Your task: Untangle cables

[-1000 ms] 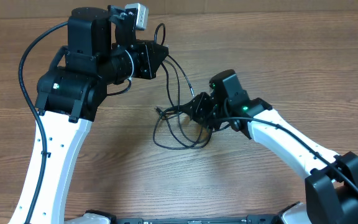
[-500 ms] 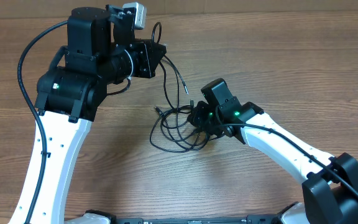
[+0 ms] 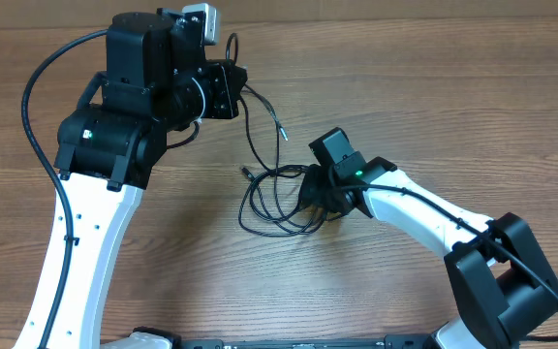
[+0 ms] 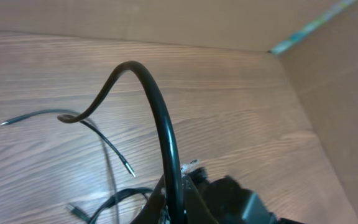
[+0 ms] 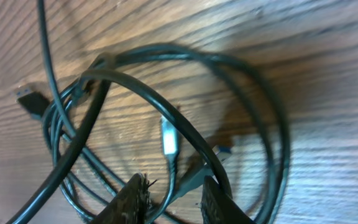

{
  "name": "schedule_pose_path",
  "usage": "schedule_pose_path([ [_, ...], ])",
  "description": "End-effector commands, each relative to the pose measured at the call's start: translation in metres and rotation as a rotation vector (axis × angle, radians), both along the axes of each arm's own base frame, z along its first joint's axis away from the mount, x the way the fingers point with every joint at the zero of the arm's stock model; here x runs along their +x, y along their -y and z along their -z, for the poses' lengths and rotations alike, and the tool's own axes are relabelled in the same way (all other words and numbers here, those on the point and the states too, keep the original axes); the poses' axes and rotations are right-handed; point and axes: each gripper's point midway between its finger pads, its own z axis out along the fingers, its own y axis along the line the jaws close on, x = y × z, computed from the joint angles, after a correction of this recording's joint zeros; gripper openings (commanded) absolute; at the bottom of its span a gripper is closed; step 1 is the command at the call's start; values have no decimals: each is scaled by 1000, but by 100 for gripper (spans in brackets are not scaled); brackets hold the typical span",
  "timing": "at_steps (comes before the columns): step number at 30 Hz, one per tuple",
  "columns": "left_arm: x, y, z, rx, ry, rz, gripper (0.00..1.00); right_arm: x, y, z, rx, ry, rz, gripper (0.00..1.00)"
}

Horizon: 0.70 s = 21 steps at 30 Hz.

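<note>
The cables are thin black cords lying in tangled loops on the wooden table. One strand rises from the heap to my left gripper, which is raised at the back and shut on it. In the left wrist view this strand arcs up from between the fingers. A loose plug end hangs nearby. My right gripper is down on the right side of the heap. Its fingers are closed in on a strand with a silver tip and a plug body.
A flat plug sticks out at the heap's left edge. Cardboard walls border the table at the back and right. Both arms' bulky links reach over the table around the heap.
My right gripper has moved down onto the heap, and its jaws have narrowed around strands. The left gripper has shifted slightly left, carrying its strand.
</note>
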Motion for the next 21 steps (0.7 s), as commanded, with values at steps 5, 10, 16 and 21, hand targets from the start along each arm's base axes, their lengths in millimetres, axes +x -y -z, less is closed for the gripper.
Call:
schedule_pose_path([
  [5, 2, -5, -21, -36, 56, 19, 4, 25, 41, -1, -40, 16, 66, 28],
  [10, 2, -10, -54, -164, 127, 62, 4, 31, 59, 0, -50, 10, 91, 27],
  [16, 4, -30, -97, -275, 245, 52, 4, 27, 43, -5, 18, 29, -57, 32],
  [21, 7, -49, -112, -348, 250, -14, 4, 14, 14, -17, 153, 62, -301, 40],
])
